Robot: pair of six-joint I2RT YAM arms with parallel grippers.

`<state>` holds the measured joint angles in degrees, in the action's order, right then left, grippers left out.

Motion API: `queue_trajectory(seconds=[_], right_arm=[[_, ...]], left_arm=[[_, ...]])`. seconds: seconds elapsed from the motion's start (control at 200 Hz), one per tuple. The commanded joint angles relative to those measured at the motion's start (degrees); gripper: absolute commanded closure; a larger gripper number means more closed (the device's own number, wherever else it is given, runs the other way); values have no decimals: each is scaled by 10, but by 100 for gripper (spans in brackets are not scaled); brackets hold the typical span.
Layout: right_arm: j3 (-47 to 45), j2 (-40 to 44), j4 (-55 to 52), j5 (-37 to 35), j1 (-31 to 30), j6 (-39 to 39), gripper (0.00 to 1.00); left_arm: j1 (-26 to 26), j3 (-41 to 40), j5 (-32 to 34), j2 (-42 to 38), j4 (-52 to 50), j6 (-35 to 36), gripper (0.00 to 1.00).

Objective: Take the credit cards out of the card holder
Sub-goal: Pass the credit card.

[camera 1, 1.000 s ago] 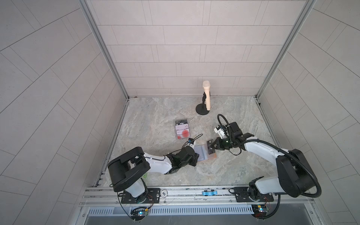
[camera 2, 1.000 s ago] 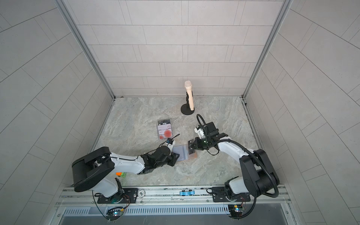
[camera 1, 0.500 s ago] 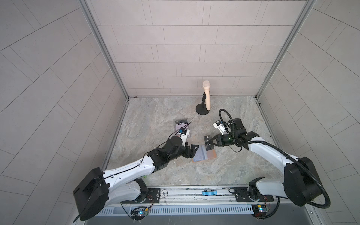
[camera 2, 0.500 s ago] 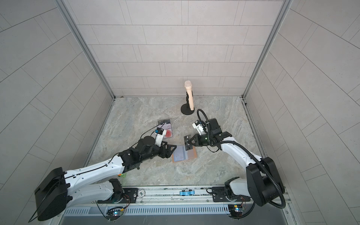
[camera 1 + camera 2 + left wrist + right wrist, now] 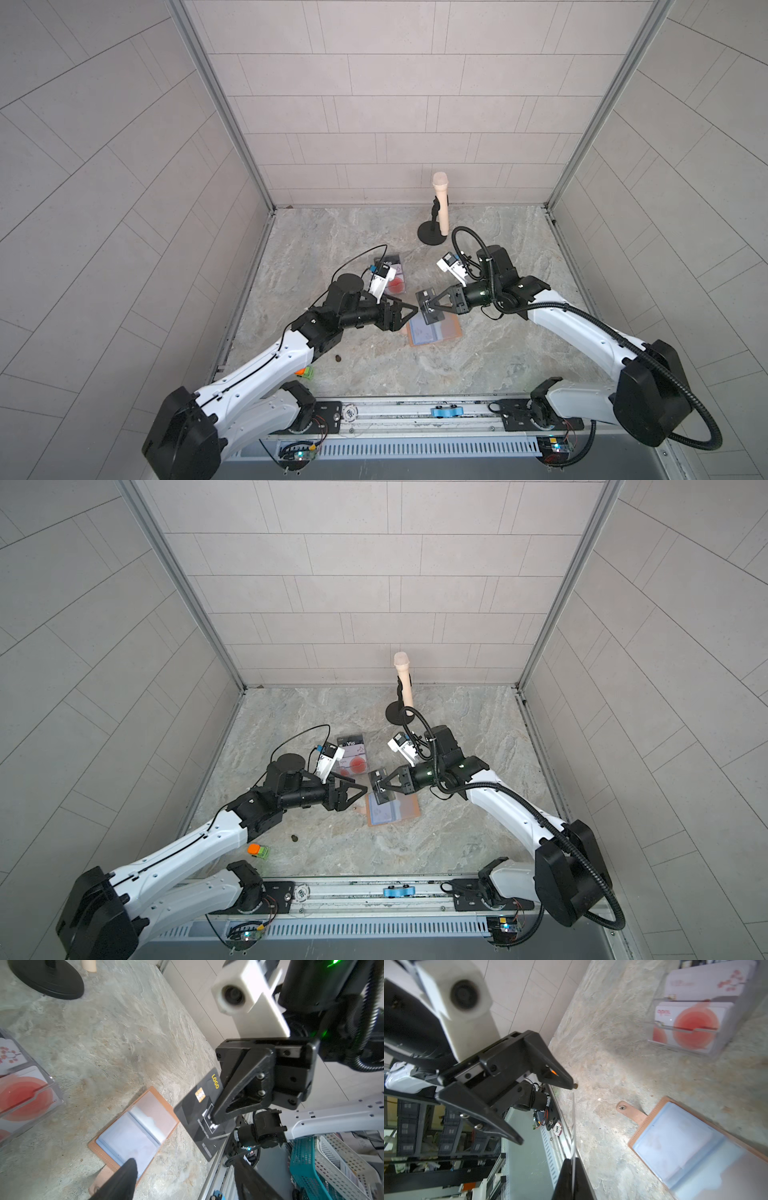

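The card holder [image 5: 434, 332] [image 5: 392, 810] lies open on the marble table, its blue-grey sleeves facing up. Above it my right gripper [image 5: 430, 306] [image 5: 572, 1178] is shut on a black credit card [image 5: 199, 1109] with a gold chip and a yellow "LOGO". The right wrist view shows that card [image 5: 573, 1126] edge-on. My left gripper [image 5: 411, 311] [image 5: 187, 1178] faces the card from the left, open and empty, its tips just short of the card's edge. A white card with red circles [image 5: 693, 1024], a pale pink card [image 5: 708, 982] and a dark "Vip" card [image 5: 351, 742] sit in a clear box.
The clear plastic box [image 5: 353, 756] stands behind the left gripper. A microphone on a black round stand [image 5: 438, 208] is at the back. A small orange and green object [image 5: 257, 850] and a dark speck [image 5: 338, 357] lie by the left arm. A metal rail [image 5: 415, 415] runs along the front.
The left gripper has let go at the card holder, risen and opened wide. The right gripper has lifted the black card clear of the holder.
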<state>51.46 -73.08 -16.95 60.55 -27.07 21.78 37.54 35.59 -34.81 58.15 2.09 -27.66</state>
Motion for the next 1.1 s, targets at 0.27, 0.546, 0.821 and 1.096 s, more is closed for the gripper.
queue_trajectory(seconds=[0.27, 0.546, 0.821, 1.096], right_arm=[[32, -12, -51, 73, -46, -108, 100], [39, -28, -77, 61, -51, -131, 100], [38, -29, -76, 47, -51, -130, 100], [37, -26, -75, 38, -52, -128, 100]], left_arm=[[-6, 29, -126, 3, 20, 3, 30], [-6, 40, -166, 25, 18, -6, 52], [-6, 26, -192, 5, 20, -6, 64], [-6, 13, -193, 4, 31, -19, 81]])
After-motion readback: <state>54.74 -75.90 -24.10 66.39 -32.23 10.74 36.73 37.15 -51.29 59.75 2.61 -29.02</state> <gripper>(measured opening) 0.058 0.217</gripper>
